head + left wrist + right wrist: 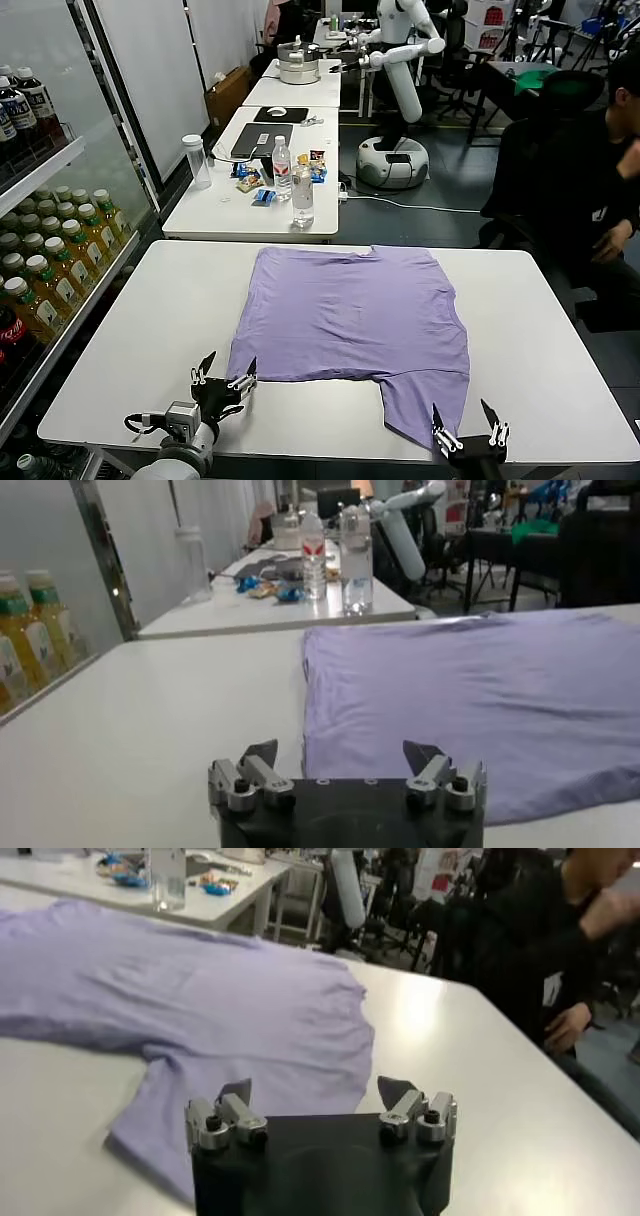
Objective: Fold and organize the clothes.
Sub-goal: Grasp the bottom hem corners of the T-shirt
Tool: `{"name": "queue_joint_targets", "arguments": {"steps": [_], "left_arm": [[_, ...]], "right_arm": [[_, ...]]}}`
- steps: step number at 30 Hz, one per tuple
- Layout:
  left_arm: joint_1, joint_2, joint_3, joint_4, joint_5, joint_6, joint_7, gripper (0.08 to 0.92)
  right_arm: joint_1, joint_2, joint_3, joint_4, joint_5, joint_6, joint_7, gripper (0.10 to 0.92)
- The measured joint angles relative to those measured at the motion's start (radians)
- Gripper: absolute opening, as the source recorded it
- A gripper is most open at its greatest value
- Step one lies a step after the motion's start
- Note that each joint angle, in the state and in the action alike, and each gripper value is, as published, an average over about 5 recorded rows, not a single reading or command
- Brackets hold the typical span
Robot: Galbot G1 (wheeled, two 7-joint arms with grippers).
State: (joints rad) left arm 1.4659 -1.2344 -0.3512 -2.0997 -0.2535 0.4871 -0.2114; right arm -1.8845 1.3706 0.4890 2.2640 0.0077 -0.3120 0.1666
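Lavender fabric covers the middle of the white table [130, 330] — a T-shirt [350, 310] spread flat, one sleeve trailing toward the near edge on the robot's right side. Its left near corner lies just beside the left gripper [224, 372], which sits low over the bare tabletop at the near left, fingers spread wide and holding nothing. At the near right edge the right gripper [466, 422] hovers just past the tip of that sleeve, its pincer likewise wide apart and empty. On the second table [200, 215] beyond stand two clear water bottles [302, 195], some snack packets [250, 180] and a tall white cup [197, 160] — well apart from the shirt.
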Motion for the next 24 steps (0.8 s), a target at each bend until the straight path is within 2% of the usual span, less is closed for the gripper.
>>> {"name": "queue_joint_targets", "arguments": {"steps": [6,10,24], "left_arm": [[-0.002,-0.004,0.017,0.011,-0.005,0.011,-0.009,0.82],[-0.012,-0.005,0.024,0.026,-0.008,0.02,-0.019,0.75],[-0.016,-0.005,0.031,0.049,-0.053,0.046,-0.053,0.352]], "right_arm": [[0.0,0.006,-0.011,-0.021,0.016,0.001,0.009,0.821],[0.003,0.01,-0.019,-0.034,0.035,0.0,0.011,0.781],[0.003,0.009,-0.027,-0.039,0.106,-0.008,0.004,0.399]]}}
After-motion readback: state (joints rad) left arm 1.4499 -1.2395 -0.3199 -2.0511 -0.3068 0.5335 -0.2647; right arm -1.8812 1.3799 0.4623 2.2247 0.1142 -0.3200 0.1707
